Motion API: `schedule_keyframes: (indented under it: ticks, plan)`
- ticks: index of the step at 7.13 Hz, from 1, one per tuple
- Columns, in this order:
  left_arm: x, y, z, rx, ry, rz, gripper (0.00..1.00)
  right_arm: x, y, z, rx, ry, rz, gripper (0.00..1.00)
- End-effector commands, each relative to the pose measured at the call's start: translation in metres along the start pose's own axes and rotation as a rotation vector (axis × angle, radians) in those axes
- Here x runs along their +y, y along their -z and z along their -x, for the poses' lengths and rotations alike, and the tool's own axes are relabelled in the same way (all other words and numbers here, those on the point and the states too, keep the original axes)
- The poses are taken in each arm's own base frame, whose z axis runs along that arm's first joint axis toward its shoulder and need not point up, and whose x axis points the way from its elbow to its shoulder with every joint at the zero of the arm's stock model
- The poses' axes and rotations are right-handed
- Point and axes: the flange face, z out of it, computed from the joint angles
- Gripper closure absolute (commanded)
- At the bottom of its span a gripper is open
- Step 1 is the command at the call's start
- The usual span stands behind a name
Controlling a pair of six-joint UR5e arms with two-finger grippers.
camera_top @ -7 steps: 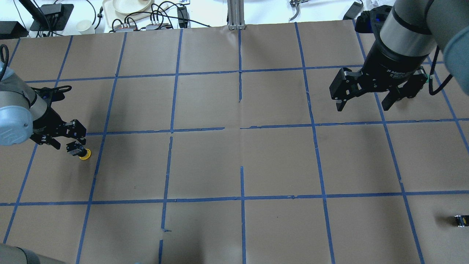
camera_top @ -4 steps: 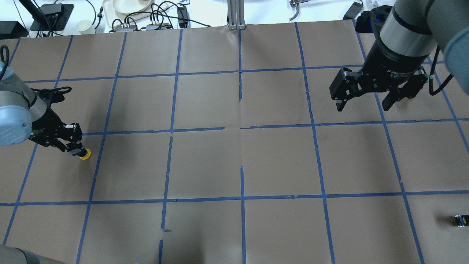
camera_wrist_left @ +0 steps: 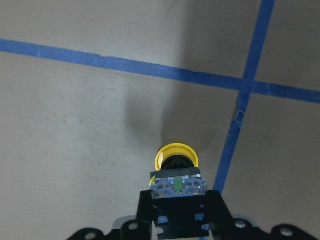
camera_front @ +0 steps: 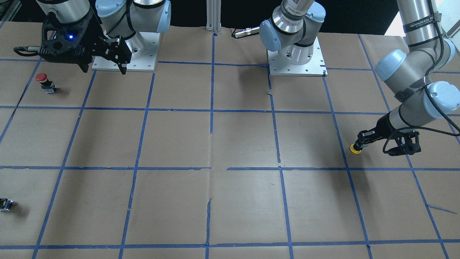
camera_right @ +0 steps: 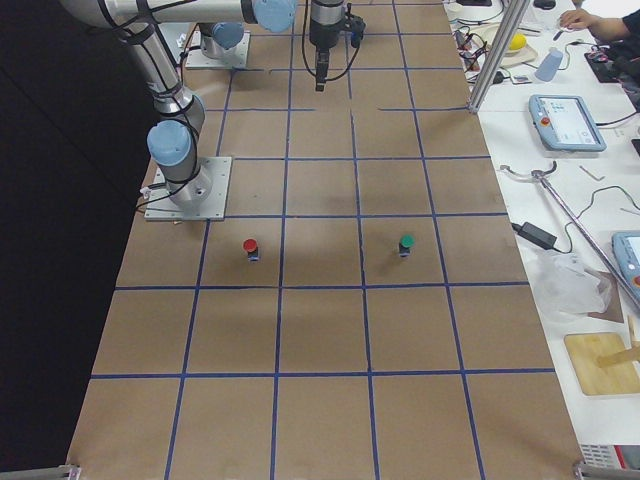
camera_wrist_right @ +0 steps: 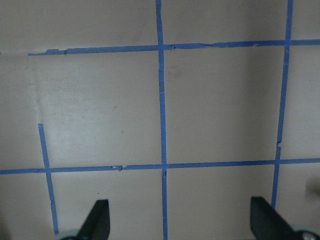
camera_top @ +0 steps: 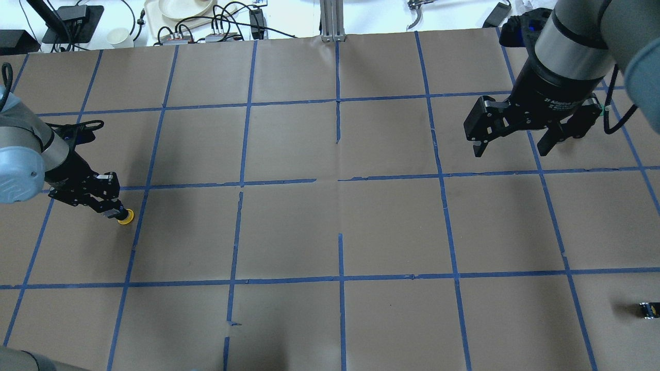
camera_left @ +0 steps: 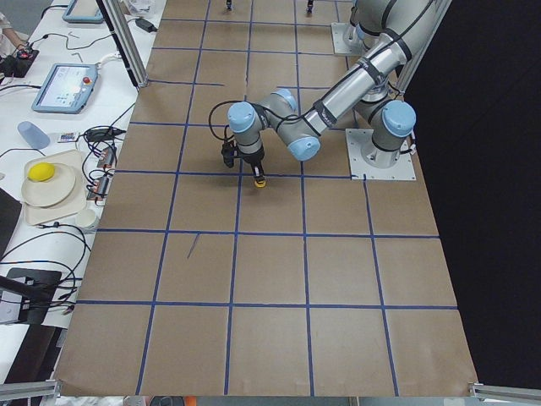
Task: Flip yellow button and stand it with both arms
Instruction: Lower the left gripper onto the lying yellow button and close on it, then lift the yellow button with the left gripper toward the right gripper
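Observation:
The yellow button (camera_top: 124,217) is at the table's left side, next to a blue tape line. My left gripper (camera_top: 110,207) is shut on its black-and-grey base (camera_wrist_left: 177,186), and the yellow cap (camera_wrist_left: 176,156) points down toward the paper. I cannot tell whether the cap touches the paper. The button also shows in the front view (camera_front: 355,149) and in the exterior left view (camera_left: 260,181). My right gripper (camera_top: 510,145) is open and empty, hovering high over the table's far right, well away from the button. Its fingertips (camera_wrist_right: 98,216) frame bare paper.
A red-capped button (camera_front: 42,81) stands near the right arm's base. A green-capped button (camera_right: 406,243) stands further out on that side. The red-capped button's small dark base shows at the near right edge. Cables and dishes lie beyond the table's far edge.
My left gripper has shut on the yellow button's base and shifted slightly right with it. The right arm has not moved.

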Motion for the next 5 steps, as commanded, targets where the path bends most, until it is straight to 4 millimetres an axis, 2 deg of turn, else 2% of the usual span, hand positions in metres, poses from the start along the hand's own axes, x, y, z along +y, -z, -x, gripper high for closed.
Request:
schedule_keyframes:
  ticks: [1,2,3,4,5]
  plan:
    - [0.012,0.027,-0.042,0.162,-0.045,-0.033,0.84,-0.001,0.005,-0.002,0.000,0.009,-0.013,0.00]
    - [0.019,0.037,-0.078,0.272,-0.075,-0.048,0.84,0.000,0.001,-0.003,0.005,0.025,0.012,0.00]
    - [0.022,0.034,-0.119,0.446,-0.106,-0.049,0.84,0.000,-0.001,-0.008,0.052,0.031,0.020,0.00]
    - [0.025,0.024,-0.159,0.652,-0.111,-0.048,0.84,0.001,-0.001,-0.006,0.050,0.030,0.020,0.00]
    - [0.037,0.012,-0.189,0.847,-0.095,-0.043,0.84,-0.001,0.000,-0.007,0.050,0.022,0.009,0.00]
